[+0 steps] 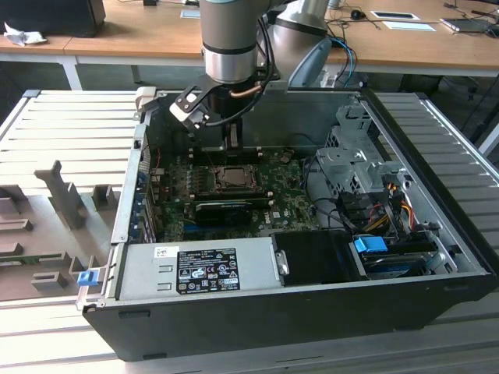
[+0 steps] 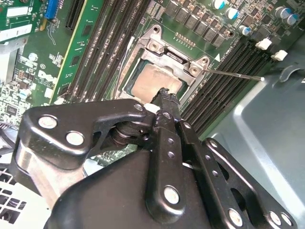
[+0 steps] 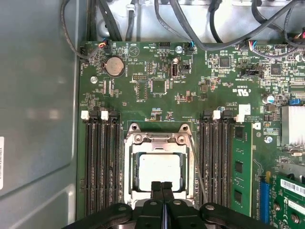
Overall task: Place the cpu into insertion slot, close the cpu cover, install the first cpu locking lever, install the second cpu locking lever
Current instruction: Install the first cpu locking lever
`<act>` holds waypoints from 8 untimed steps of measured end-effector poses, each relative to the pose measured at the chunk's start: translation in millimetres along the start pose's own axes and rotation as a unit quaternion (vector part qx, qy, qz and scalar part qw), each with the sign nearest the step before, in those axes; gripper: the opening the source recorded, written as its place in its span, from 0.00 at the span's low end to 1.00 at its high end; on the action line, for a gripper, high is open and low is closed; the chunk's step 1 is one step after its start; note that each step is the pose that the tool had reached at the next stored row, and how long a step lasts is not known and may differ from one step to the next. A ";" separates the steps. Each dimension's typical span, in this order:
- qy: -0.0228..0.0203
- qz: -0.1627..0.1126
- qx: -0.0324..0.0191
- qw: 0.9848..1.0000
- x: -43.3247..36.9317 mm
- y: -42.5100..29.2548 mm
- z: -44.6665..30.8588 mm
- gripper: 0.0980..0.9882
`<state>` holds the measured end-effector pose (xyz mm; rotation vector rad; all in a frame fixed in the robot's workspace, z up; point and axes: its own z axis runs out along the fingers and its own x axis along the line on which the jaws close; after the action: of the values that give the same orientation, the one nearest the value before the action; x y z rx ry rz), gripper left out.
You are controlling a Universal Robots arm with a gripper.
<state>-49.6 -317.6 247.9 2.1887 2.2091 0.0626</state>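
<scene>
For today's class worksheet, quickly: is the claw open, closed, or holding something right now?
Claw: closed, fingertips pressed together with nothing held between them, in the air above the cpu cover.

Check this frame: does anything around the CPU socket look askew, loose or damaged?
No damage shows. One oddity: a thin locking lever sticks out sideways over the memory slots instead of lying along the cpu cover, so it looks unlatched. The cpu sits square under that cover.
</scene>
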 end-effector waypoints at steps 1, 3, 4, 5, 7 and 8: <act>0.000 0.000 0.000 1.000 0.0 0.1 -2.3 0.01; 0.000 0.000 0.000 1.000 0.0 0.3 -5.7 0.01; 0.000 0.000 0.000 1.000 0.0 0.3 -7.0 0.01; 0.000 0.000 0.000 1.000 0.0 0.4 -8.9 0.01; 0.000 0.000 0.000 1.000 0.1 0.6 -12.1 0.01; 0.000 0.000 0.000 1.000 0.1 0.7 -13.4 0.01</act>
<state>-49.6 -317.6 261.3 2.1887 2.2092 0.0625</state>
